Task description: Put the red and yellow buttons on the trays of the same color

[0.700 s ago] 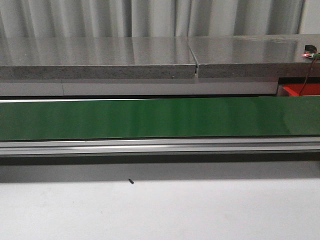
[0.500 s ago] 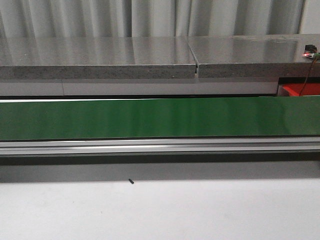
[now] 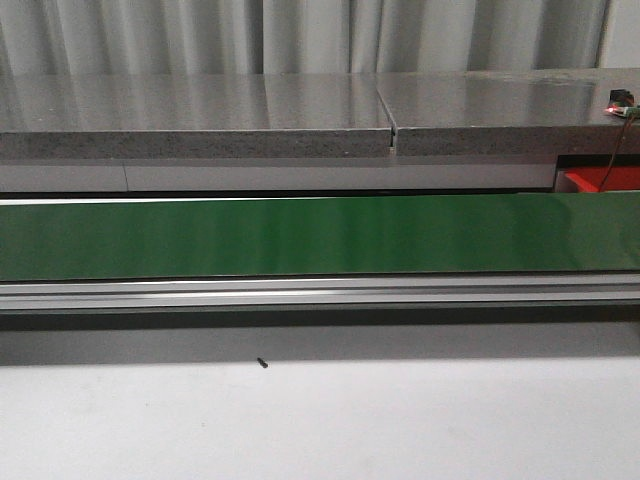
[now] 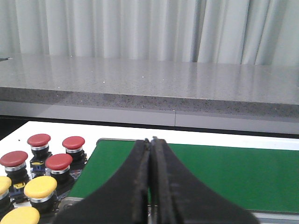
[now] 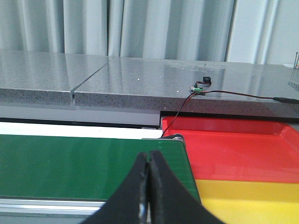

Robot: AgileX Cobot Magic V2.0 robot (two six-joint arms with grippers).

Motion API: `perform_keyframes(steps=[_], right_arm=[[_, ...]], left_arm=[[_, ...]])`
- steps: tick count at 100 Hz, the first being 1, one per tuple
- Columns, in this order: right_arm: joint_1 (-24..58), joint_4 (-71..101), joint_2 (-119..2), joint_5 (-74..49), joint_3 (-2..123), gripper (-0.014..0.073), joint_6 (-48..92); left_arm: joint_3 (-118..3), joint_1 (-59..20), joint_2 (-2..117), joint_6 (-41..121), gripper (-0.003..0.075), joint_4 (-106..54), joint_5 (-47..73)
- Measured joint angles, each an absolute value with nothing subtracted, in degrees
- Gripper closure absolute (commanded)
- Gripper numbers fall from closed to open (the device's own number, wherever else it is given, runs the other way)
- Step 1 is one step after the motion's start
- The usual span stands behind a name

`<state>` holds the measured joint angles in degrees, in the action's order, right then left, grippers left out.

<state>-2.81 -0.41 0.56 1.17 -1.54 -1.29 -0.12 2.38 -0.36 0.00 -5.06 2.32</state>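
- Front view: you see neither arm nor pincer here. The green conveyor belt (image 3: 300, 237) runs the full width, with an aluminium rail (image 3: 300, 293) along its near edge and the white table (image 3: 320, 420) in front. Behind it lies a grey stone counter (image 3: 200, 115). At the far right, a corner of the red tray (image 3: 600, 180) peeks out below the counter, and a small circuit board (image 3: 622, 105) with a red light sits on the counter above it. No buttons show in this view.
- Left wrist view: your left gripper (image 4: 150, 186) sits low and level, pointing across the belt toward the counter. Its two dark fingers are pressed together with nothing between them. The red buttons (image 4: 58, 161) and yellow buttons (image 4: 39, 186) stand clustered on the white surface just off the belt's end, near the gripper but clear of it.
- Right wrist view: your right gripper (image 5: 148, 191) is likewise level, fingers closed tight and holding nothing. The red tray (image 5: 233, 149) lies just past the belt's end, with a yellow tray (image 5: 252, 198) touching its near side; both sit beside the fingertips, not under them.
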Motion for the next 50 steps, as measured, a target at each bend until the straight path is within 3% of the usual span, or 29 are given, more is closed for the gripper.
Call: perform_keyframes(steps=[50], right_arm=[[-2.8, -0.4, 0.6, 1.2, -1.5, 0.0650, -1.3]], left_arm=[[-0.4, 2.4, -0.4, 0.0, 0.0741, -4.8, 4.6]])
